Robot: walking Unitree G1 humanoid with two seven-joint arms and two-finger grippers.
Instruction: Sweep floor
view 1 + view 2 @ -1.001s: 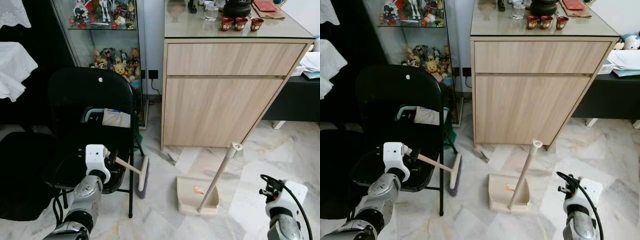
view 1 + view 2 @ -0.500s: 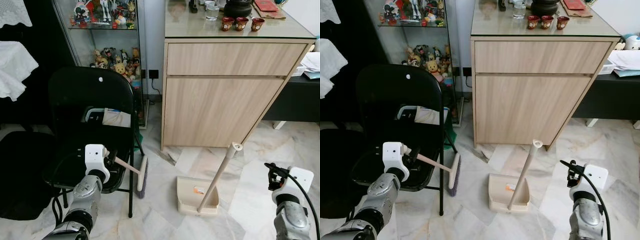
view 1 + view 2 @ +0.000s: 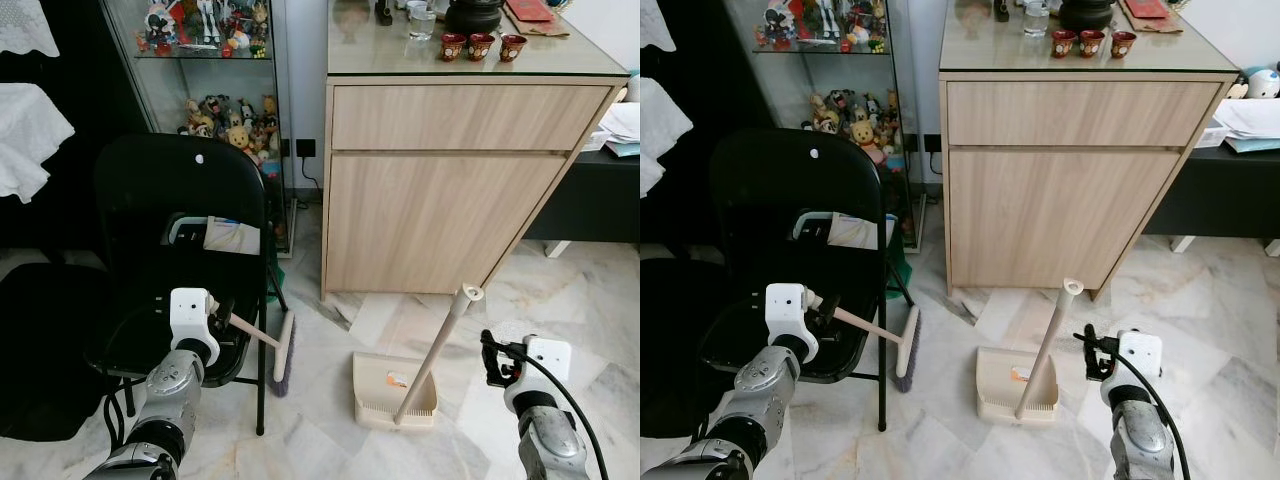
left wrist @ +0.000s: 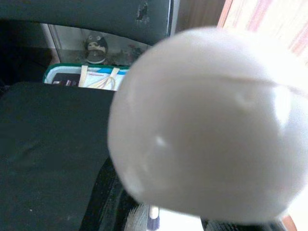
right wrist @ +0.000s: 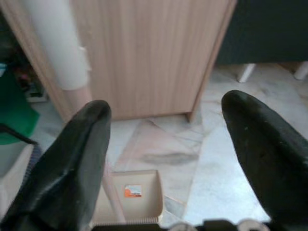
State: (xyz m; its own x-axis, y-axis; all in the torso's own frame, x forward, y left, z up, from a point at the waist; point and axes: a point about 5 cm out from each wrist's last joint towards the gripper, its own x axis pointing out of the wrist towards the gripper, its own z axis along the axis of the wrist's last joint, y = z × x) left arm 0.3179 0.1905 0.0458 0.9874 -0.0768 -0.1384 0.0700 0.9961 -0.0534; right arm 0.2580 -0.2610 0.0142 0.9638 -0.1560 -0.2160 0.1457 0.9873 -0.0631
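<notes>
A: What is seen from the head views?

B: The left gripper (image 3: 222,318) is clamped on the handle of a broom (image 3: 283,347), whose brush head rests on the marble floor (image 3: 560,300) beside a black folding chair (image 3: 175,215). A cream dustpan (image 3: 385,392) lies on the floor before a wooden cabinet (image 3: 440,190), its long handle tilted up. The right gripper (image 3: 491,357) is held just beside that handle, not touching it.

A: And the left wrist view?

B: The rounded handle end (image 4: 211,125) is seen close up, blurred; the jaws are hidden behind it.

A: The right wrist view?

B: The jaws are spread wide, black fingers (image 5: 72,159) apart, with the dustpan (image 5: 130,195) below them.
</notes>
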